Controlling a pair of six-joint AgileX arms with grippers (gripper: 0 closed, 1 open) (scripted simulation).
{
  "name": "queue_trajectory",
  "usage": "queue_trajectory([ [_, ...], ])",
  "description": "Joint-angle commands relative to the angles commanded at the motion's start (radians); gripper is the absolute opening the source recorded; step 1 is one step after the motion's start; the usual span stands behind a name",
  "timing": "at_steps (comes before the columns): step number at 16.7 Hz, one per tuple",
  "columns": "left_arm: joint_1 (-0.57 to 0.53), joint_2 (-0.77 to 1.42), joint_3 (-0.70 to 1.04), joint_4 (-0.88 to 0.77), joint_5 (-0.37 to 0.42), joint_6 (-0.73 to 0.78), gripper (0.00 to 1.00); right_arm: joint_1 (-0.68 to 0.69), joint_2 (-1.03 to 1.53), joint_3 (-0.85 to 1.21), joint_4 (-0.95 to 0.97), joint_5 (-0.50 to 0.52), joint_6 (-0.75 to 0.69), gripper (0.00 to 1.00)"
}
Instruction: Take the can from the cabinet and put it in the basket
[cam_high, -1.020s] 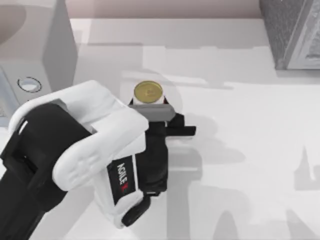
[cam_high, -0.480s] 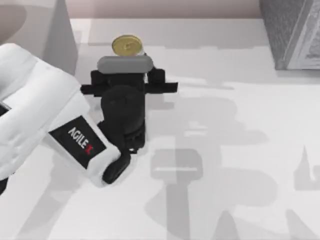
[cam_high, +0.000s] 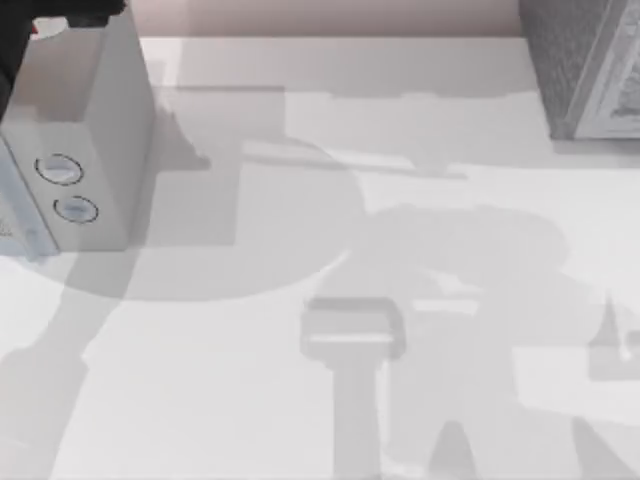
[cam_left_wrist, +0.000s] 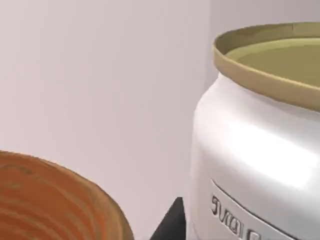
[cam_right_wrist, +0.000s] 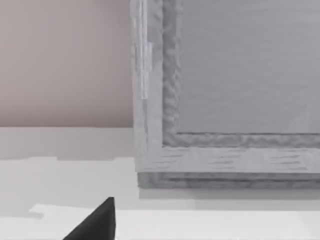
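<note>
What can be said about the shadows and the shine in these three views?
Top view: broad soft grey shadows lie across the white table, one shaped like an arm. Left wrist view: a bright sheen runs along the can beside the basket. Right wrist view: the cabinet is evenly lit, with a faint shadow beneath it.

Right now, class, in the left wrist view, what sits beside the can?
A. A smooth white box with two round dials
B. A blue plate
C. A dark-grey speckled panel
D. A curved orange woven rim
D. In the left wrist view the can, white with a gold top, fills one side, and a curved orange rim of the basket shows next to it.
</note>
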Motion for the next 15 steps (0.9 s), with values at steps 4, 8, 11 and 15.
queue_trajectory([
  [4,0.272,-0.51,-0.058,-0.446,0.267,-0.005,0.0,0.0,0.0,0.0,0.0,0.0,0.0,1.0],
  [8,0.538,-1.011,-0.124,-0.879,0.53,-0.009,0.0,0.0,0.0,0.0,0.0,0.0,0.0,1.0],
  [11,0.717,-1.343,-0.172,-1.169,0.707,-0.012,0.0,0.0,0.0,0.0,0.0,0.0,0.0,1.0],
  [15,0.906,-1.671,-0.23,-1.471,0.893,-0.013,0.0,0.0,0.0,0.0,0.0,0.0,0.0,1.0],
])
